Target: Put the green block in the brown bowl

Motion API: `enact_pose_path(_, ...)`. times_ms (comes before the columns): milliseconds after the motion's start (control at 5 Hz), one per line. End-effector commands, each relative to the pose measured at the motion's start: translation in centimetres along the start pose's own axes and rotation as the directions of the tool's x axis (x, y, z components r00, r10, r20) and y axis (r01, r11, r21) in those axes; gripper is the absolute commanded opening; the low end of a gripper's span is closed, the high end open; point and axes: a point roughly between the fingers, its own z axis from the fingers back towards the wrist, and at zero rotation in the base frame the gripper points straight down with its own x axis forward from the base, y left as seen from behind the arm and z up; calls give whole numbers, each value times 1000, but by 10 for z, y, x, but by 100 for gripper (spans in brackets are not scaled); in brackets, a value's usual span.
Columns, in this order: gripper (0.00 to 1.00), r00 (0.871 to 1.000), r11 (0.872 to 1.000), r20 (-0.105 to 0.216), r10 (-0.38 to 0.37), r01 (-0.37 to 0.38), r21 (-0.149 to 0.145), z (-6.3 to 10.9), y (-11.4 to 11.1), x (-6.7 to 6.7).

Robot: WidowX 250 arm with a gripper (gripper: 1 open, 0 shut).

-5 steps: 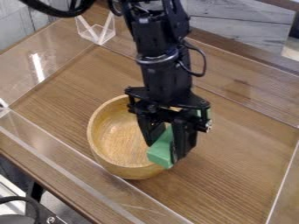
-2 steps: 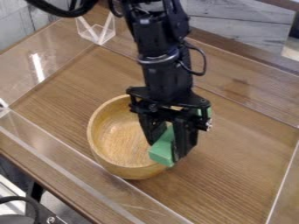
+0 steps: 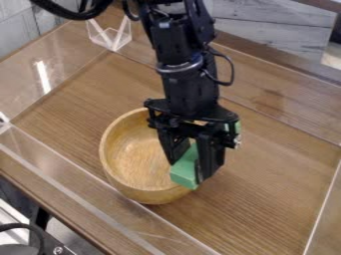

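Note:
The brown bowl (image 3: 136,157) sits on the wooden table, near the front middle of the view. My gripper (image 3: 189,169) points steeply down over the bowl's right rim. It is shut on the green block (image 3: 186,173), which sits slantwise between the black fingers (image 3: 172,151). The block's lower end hangs at about the level of the bowl's right rim, just over its edge. Whether the block touches the rim I cannot tell.
The wooden tabletop (image 3: 266,110) is enclosed by clear acrylic walls (image 3: 54,55). A clear plastic stand (image 3: 110,37) sits at the back left. A low transparent barrier runs along the front edge (image 3: 80,204).

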Motion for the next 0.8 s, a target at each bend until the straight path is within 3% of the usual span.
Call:
enact_pose_path(0,0,998,1000,52,-21,22,-3,12,-1,11)
enact_pose_path(600,0,999,1000,47,-19,20,-9,11,4,12)
